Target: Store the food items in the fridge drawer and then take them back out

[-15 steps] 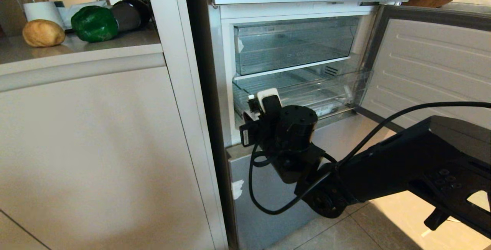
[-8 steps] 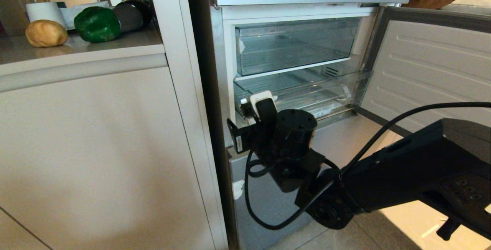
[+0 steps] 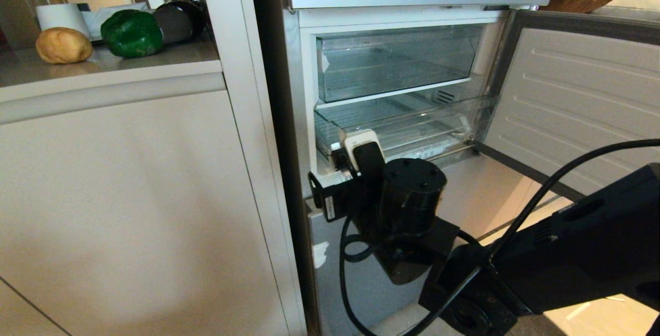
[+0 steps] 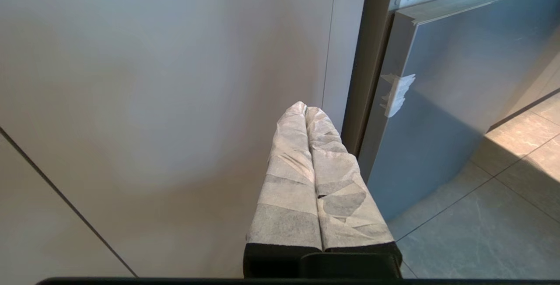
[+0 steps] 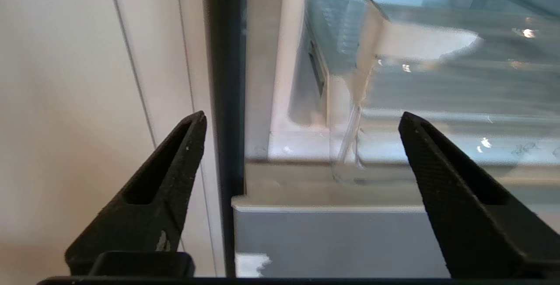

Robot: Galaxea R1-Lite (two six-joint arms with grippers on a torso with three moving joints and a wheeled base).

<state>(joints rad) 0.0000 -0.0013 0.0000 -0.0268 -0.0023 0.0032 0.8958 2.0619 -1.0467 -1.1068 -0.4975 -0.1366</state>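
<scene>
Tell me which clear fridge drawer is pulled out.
The lower clear drawer, right behind the open right gripper: it juts forward past the upper drawer, which sits pushed in.

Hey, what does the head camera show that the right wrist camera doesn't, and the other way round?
Only the head view shows the golden-brown lump and green bell pepper on the counter, the swung-open fridge door and the upper clear drawer. Only the right wrist view shows the right gripper with its jaws wide apart, holding nothing. Both show the lower clear drawer and the closed silver-blue front below.
</scene>
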